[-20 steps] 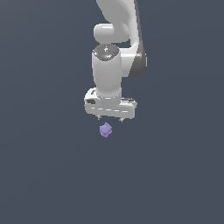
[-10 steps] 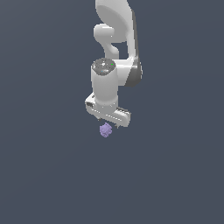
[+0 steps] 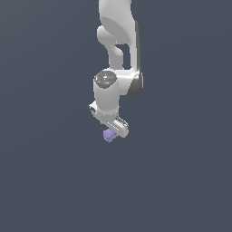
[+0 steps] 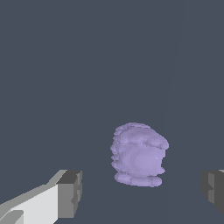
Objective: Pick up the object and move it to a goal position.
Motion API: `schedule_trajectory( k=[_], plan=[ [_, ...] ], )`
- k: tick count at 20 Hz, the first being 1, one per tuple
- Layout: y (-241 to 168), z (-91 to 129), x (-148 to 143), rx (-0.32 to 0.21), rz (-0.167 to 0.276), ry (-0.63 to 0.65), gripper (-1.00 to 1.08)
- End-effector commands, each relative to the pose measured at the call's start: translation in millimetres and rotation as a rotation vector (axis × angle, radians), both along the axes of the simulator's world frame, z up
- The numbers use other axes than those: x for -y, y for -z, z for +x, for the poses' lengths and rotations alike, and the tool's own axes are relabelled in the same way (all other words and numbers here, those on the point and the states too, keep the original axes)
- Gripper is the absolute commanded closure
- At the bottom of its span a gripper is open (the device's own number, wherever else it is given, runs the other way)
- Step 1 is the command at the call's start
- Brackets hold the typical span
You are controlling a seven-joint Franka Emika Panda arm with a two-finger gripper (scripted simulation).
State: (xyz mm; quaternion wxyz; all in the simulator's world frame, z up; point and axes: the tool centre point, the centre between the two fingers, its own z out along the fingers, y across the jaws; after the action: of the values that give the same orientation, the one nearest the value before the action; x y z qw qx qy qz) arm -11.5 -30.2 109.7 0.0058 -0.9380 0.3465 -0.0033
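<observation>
Right under the wrist, on the bare dark floor (image 3: 50, 181), sits the object (image 4: 139, 155), that little pale purple knobbly lump, and in the wrist view it lies between the two dark finger pads (image 4: 70, 193) with clear space on either side, about as near one pad as the other. So the gripper (image 3: 113, 132) is spread wide, holding nothing, hanging just above the lump in the exterior view, white arm (image 3: 118, 50) towering behind it. Now the danger: any drift off centre. If the jaws close off centre, one pad would likely hit first and shove or roll the bumpy blob sideways; its lumpy surface could also slip out of a shallow pinch if the descent stops short.
</observation>
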Motion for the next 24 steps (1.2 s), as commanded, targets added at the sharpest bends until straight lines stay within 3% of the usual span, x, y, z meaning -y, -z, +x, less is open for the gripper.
schedule_trajectory(
  k=[1,15,24],
  plan=[
    [6,-2,2,-0.004,-0.003,0.046,-0.92],
    [20,-6,6,-0.011,-0.008,0.117,-0.92],
    [59,-8,6,-0.011,-0.008,0.121,-0.92]
  ],
)
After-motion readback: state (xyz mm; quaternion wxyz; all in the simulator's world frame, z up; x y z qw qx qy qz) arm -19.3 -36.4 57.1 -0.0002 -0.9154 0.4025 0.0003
